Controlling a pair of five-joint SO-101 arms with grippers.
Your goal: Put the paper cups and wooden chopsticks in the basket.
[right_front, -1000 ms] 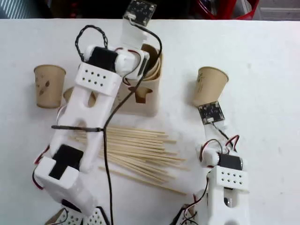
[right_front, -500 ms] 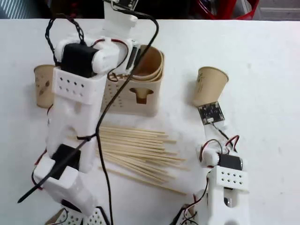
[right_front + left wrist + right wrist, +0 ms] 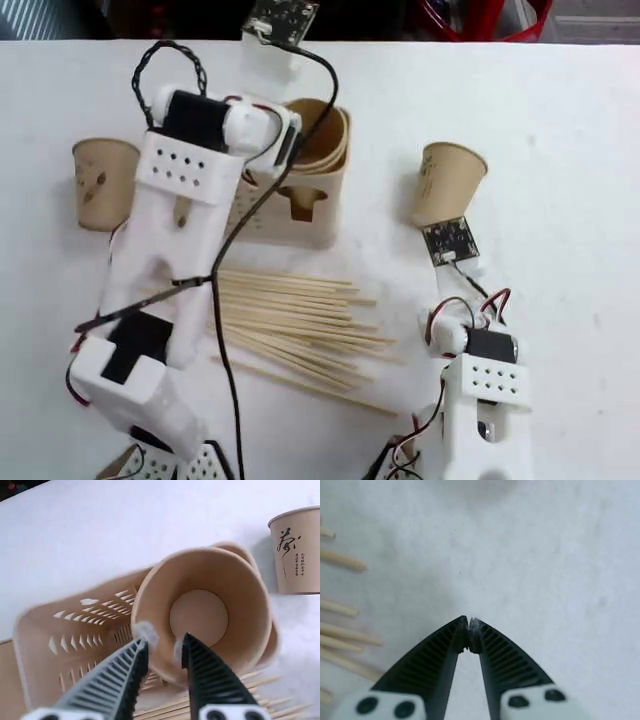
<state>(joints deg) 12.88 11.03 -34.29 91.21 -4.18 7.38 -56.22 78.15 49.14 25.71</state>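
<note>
Three cups are outside the basket [image 3: 322, 225]: the left-hand cup [image 3: 105, 183] on the table [image 3: 560, 120] beside my left arm, one mostly hidden under that arm, and the right-hand cup [image 3: 447, 182] just ahead of my right arm. A fourth, the nested cup [image 3: 200, 615], sits at the basket's right end, set into at least one more whose rim shows behind it. The chopsticks [image 3: 290, 320] lie in a loose fan on the table in front of the basket, none of them in it.

Left gripper [image 3: 162, 642]: above the basket, jaws a narrow gap apart, one finger inside the nested cup and one outside, astride its near rim. I see space either side of the wall, so I judge it has hold of nothing. Right gripper [image 3: 469, 622]: fingertips together, nothing between them, over bare table beside the chopstick ends.

Judged stage: one cup being let go in the basket; three cups and all chopsticks outstanding.

Hazards noted:
1. If my left gripper lifts away at a slant, the inner finger could catch the rim and drag the cup out, or tip the light basket.
2. The nested cup appears to lean; the next cup set on it may jam or ride high.
3. My left arm spans the chopsticks and passes close to the left-hand cup. A low swing would scatter the sticks or knock the cup over.
4. My right gripper must open before it meets the right-hand cup; advanced as it is, it would only push the cup away.
5. The chopsticks are thin and lie flat, so a pinch may take a few and roll the rest.
</note>
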